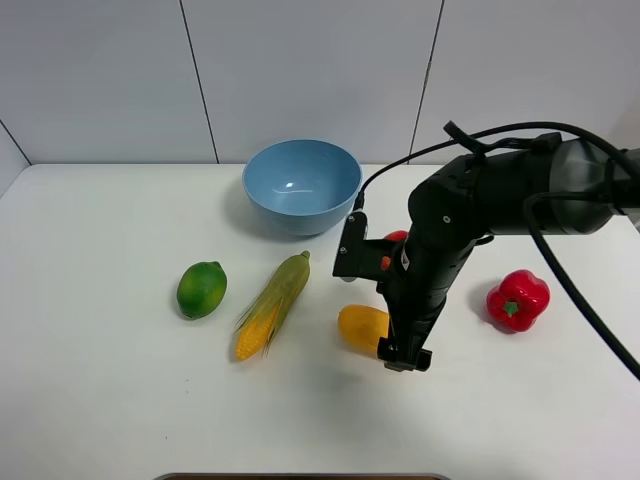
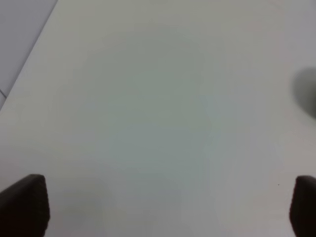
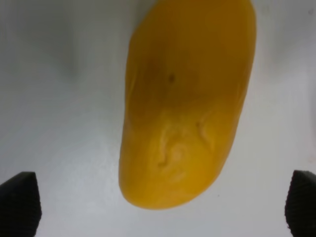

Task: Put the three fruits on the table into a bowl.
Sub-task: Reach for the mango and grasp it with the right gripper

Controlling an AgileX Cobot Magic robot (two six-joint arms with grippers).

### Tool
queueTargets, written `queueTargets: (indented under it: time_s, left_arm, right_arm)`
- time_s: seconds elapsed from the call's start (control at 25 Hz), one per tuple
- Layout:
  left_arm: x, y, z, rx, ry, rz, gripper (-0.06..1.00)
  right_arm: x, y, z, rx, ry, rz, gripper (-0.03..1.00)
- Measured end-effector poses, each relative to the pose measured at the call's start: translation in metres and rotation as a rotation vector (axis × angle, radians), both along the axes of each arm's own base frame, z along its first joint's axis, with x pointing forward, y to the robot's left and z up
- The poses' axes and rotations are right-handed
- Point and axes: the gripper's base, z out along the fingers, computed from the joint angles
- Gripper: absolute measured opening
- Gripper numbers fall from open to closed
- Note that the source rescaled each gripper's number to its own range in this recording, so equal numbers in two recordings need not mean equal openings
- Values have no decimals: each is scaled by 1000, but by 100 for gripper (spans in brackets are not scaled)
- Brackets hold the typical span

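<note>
One mango (image 3: 182, 98) lying flat, long axis pointing into spread right tool (image 3: 160, 203), left tool (image 2: 163, 207) spread too

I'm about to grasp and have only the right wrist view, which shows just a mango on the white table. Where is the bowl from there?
Observer: In the exterior high view the light-blue bowl stands empty behind the mango, toward the back wall and slightly left.
Operator: Where are the other fruits?
Observer: The lime lies to the left, beyond the corn cob.
Operator: And the apple?
Observer: The apple is mostly hidden behind the right arm; only a red sliver shows.
</note>
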Motion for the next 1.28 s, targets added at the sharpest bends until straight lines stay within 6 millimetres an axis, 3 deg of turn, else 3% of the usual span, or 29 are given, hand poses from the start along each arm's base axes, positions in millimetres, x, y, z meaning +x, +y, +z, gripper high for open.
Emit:
queueTargets:
  time_s: [1.28]
  left_arm:
    - [0, 0, 0, 0, 0, 0, 100]
  right_arm:
    - [7, 5, -52, -63, 71, 9, 100]
